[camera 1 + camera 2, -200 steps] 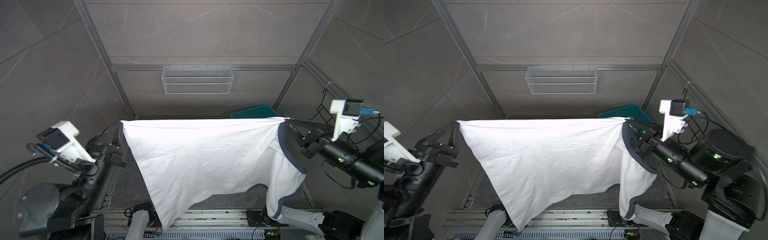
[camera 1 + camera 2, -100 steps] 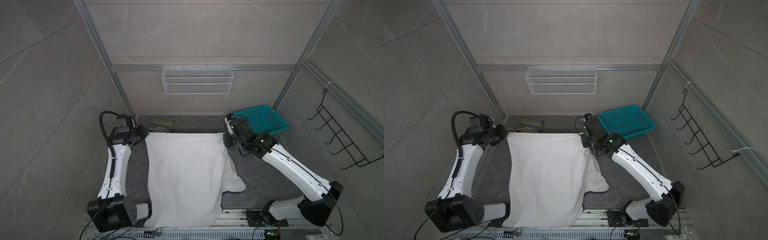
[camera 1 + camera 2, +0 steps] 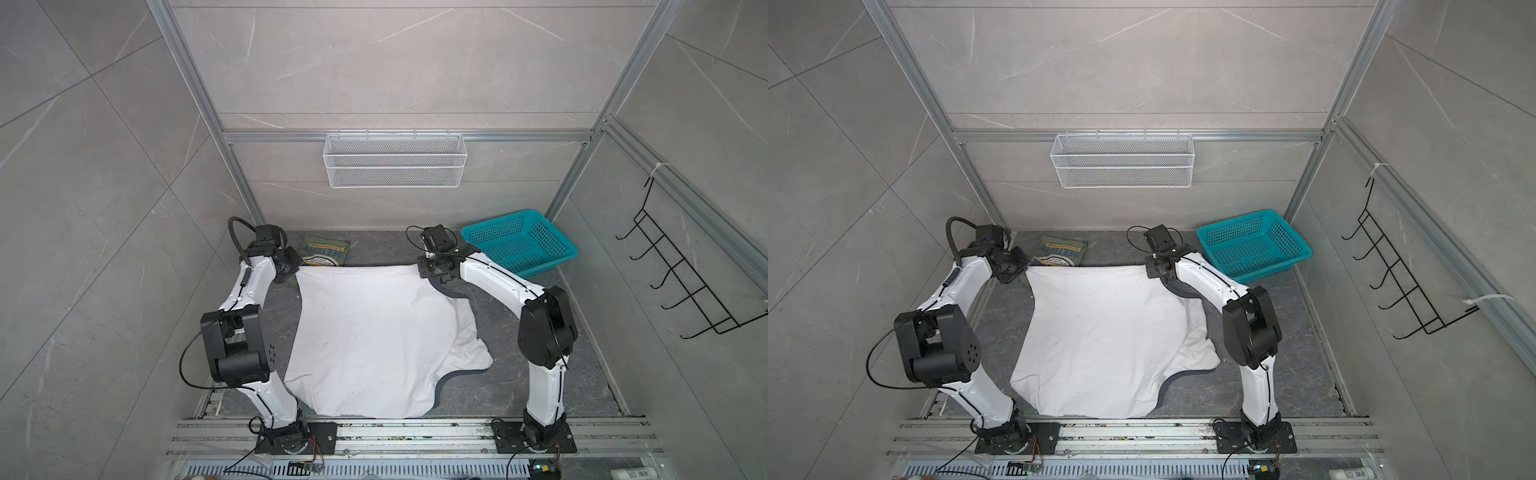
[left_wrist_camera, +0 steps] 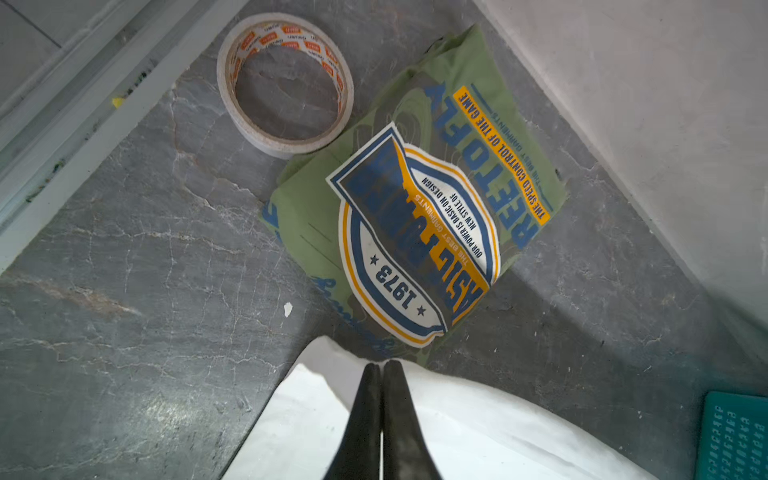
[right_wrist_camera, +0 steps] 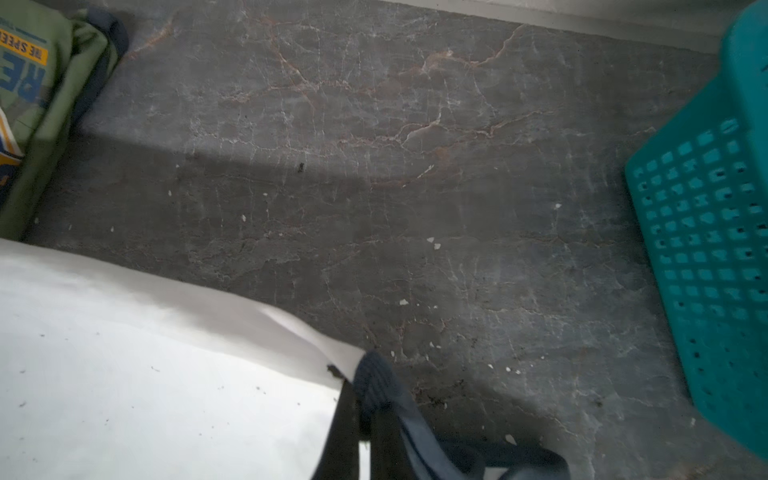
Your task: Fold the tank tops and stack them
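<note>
The white tank top lies with its near part on the dark table and its far edge held up in both top views, its grey-trimmed openings toward the right and the near edge. My left gripper is shut on its far left corner. At the far right corner my right gripper is shut on the dark grey trim. Just beyond the left corner rests the olive green tank top, folded small with its navy-yellow graphic facing up.
A teal plastic basket stands at the far right of the table, close to the right arm. A roll of tape lies beside the olive top by the left frame rail. A white wire basket and a black hook rack hang on the walls.
A second ago both grippers held the white top stretched high in the air. They have since come down and back, and the near part of the top now lies on the table, its far edge still held up.
</note>
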`<state>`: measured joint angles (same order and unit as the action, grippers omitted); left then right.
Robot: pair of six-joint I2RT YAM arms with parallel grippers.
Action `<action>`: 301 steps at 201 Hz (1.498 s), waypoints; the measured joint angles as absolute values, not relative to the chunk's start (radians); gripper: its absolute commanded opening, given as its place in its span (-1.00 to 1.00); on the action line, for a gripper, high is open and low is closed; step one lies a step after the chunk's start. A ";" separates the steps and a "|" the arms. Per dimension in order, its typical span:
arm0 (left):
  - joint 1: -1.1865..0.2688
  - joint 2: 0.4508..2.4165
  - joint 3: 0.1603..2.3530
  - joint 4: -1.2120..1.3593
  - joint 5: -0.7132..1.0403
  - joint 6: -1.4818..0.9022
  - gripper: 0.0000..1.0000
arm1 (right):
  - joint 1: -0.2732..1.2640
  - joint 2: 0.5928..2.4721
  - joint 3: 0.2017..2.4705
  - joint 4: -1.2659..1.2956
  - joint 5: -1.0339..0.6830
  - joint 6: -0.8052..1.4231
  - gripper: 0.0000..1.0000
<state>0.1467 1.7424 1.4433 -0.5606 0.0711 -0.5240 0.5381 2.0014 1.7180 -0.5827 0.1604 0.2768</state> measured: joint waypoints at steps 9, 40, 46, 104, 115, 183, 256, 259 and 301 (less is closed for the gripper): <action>0.147 1.729 1.427 -0.551 0.061 -0.528 -1.00 | 0.538 2.001 1.718 -0.583 0.151 0.285 -1.00; 0.147 1.604 1.282 -0.528 0.037 -0.541 -1.00 | 0.537 1.958 1.623 -0.560 0.091 0.326 -1.00; 0.147 1.568 1.249 -0.527 0.035 -0.544 -1.00 | 0.537 1.942 1.591 -0.556 0.079 0.339 -1.00; 0.149 1.234 0.952 -0.465 0.005 -0.625 -1.00 | 0.554 1.759 1.250 -0.469 -0.021 0.443 -1.00; 0.150 1.190 0.889 -0.462 -0.012 -0.644 -1.00 | 0.565 1.728 1.201 -0.448 -0.035 0.463 -1.00; 0.189 1.162 0.654 -0.447 -0.086 -0.727 -0.79 | 0.701 1.608 0.969 -0.364 -0.049 0.594 -0.81; 0.190 1.108 0.720 -0.540 -0.107 -0.756 0.46 | 0.672 1.473 0.975 -0.482 0.038 0.605 0.22; 0.190 1.093 0.731 -0.546 -0.106 -0.756 0.46 | 0.660 1.460 0.984 -0.490 0.038 0.601 0.23; 0.129 1.039 0.911 -0.538 -0.044 -0.737 0.49 | 0.431 1.414 1.132 -0.561 0.076 0.572 0.19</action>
<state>0.1291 1.0386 0.9112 -0.5385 -0.0444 -0.7368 0.4313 1.4143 1.1320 -0.5606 0.0757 0.5724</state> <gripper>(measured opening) 0.738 0.609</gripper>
